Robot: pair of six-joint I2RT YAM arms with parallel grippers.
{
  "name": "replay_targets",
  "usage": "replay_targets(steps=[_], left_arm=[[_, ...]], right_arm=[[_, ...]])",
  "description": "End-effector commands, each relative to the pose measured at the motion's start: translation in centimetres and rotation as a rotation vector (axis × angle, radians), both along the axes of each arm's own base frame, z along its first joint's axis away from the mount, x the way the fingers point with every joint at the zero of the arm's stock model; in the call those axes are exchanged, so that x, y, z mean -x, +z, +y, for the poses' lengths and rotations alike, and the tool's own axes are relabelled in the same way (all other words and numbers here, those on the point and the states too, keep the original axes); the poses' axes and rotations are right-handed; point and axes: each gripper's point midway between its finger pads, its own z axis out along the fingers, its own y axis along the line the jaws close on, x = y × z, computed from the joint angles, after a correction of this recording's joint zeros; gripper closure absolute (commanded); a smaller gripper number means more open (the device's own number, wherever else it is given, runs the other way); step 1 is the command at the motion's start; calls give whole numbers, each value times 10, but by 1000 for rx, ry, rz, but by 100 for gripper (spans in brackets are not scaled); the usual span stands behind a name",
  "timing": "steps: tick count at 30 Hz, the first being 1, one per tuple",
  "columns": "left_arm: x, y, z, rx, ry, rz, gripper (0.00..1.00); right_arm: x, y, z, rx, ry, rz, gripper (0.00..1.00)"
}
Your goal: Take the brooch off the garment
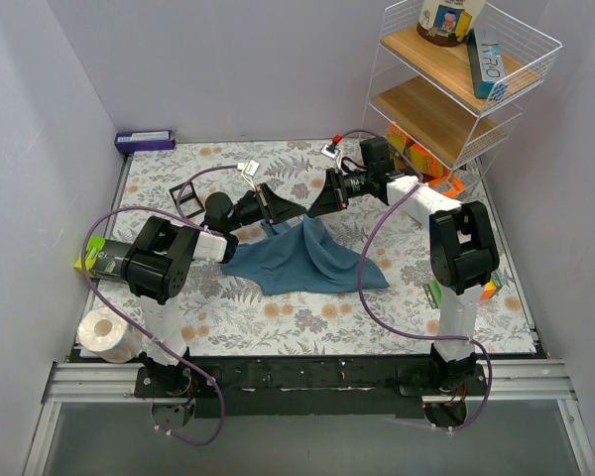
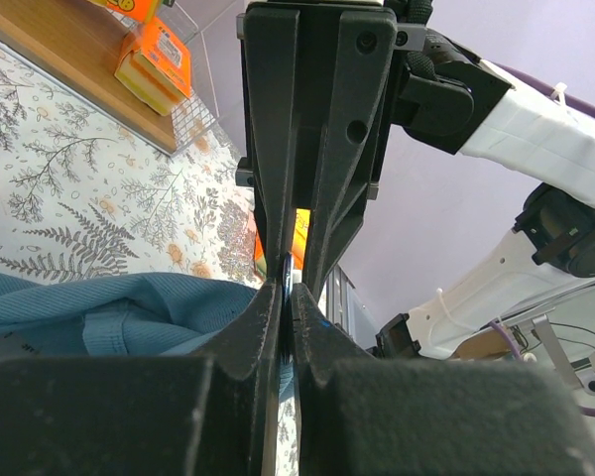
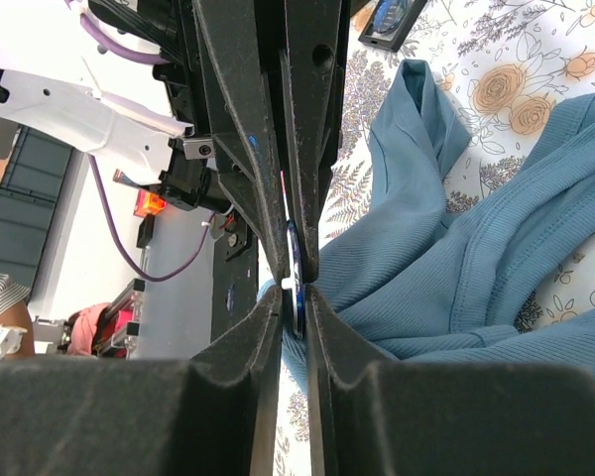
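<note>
The teal garment [image 1: 307, 260] lies mid-table, one part pulled up into a peak where both grippers meet. At that peak is the brooch [image 3: 295, 260], seen edge-on as a thin disc with a blue rim and a small white bit. My left gripper [image 1: 278, 206] comes in from the left and is shut on the brooch [image 2: 289, 283], with garment [image 2: 99, 307] folds hanging below. My right gripper [image 3: 296, 293] reaches in from the right, tip to tip with the left, its fingers pressed against both faces of the disc. The garment [image 3: 456, 268] drapes below the jaws, to both left and right.
A white wire shelf [image 1: 456, 89] with wooden boards stands at the back right, orange packets [image 1: 426, 164] under it. A toilet roll [image 1: 104, 332] and a green box [image 1: 94, 256] sit at the left edge. A dark box [image 1: 145, 140] lies along the back wall.
</note>
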Motion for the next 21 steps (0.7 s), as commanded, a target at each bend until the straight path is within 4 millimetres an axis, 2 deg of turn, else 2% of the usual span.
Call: replay_targets(steps=[1,4,9,15,21], left_arm=[[-4,36,7,33,23,-89,100],[-5,35,9,31,26,-89,100],[-5,36,9,31,26,-87,100],[-7,33,10,26,31,-82,100],[-9,31,10,21,28,-72,100]], right_arm=[[1,10,-3,-18,1,-27,80],[-3,8,-3,-7,-14,-22,78],[-11,9,-6,2,-36,-17,68],[-14,8,-11,10,-52,-20,70],[-15,8,-5,-2,-40,-19,67]])
